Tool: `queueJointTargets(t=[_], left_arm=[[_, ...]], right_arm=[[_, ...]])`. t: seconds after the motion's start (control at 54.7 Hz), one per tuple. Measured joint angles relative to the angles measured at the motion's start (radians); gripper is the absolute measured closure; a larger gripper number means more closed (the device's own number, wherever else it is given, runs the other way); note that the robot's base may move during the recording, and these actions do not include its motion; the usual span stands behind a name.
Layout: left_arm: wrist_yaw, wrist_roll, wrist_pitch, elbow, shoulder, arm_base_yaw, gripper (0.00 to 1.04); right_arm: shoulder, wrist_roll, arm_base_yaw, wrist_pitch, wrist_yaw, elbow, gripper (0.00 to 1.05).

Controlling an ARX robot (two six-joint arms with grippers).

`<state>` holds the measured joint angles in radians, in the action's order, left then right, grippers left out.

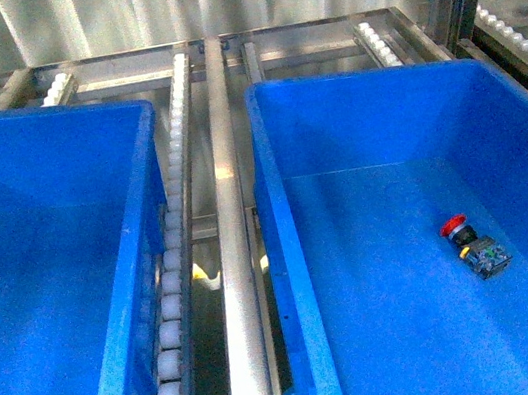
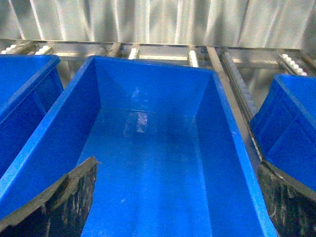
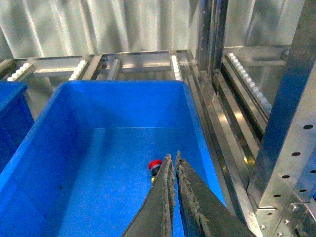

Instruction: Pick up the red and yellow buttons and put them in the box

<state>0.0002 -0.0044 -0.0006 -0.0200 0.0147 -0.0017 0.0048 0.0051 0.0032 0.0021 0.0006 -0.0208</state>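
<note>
One red button (image 1: 470,244) lies on its side on the floor of the right-hand blue box (image 1: 355,76), red cap up, black body beside it. In the right wrist view the red button (image 3: 155,164) peeks out just beyond the tips of my right gripper (image 3: 172,157), which hangs shut and empty above the box (image 3: 123,85). A yellow button is out of view. My left gripper (image 2: 176,163) is open with nothing between its fingers, above the bare floor of a neighbouring blue bin (image 2: 153,61). Neither arm shows in the front view.
The left blue bin (image 1: 37,114) sits on roller tracks (image 1: 177,253), with a steel rail (image 1: 231,223) between it and the box. A further blue bin (image 2: 19,84) stands beyond it. Perforated steel uprights (image 3: 291,128) rise close beside the box.
</note>
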Motion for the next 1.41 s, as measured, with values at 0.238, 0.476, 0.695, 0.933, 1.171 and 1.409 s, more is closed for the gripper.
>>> queueJointTargets(t=[0.238,0.476,0.695,0.933,1.171,1.409], left_arm=[[0.0,0.0,0.0,0.0,0.0,0.0,0.08],[0.003,0.0,0.0,0.0,0.0,0.0,0.08],[0.001,0.0,0.0,0.0,0.0,0.0,0.08],[0.0,0.0,0.0,0.0,0.0,0.0,0.08],[0.0,0.0,0.0,0.0,0.0,0.0,0.08],[0.0,0.0,0.0,0.0,0.0,0.0,0.08]], right_arm=[[0.0,-0.001,0.0,0.0,0.0,0.0,0.51],[0.0,0.0,0.0,-0.001,0.006,0.0,0.06],[0.0,-0.001,0.0,-0.001,0.003,0.0,0.07],[-0.001,-0.002,0.0,-0.003,0.002,0.0,0.07],[-0.001,-0.002,0.0,-0.003,0.002,0.0,0.07],[-0.002,-0.002,0.0,-0.003,0.001,0.0,0.07]])
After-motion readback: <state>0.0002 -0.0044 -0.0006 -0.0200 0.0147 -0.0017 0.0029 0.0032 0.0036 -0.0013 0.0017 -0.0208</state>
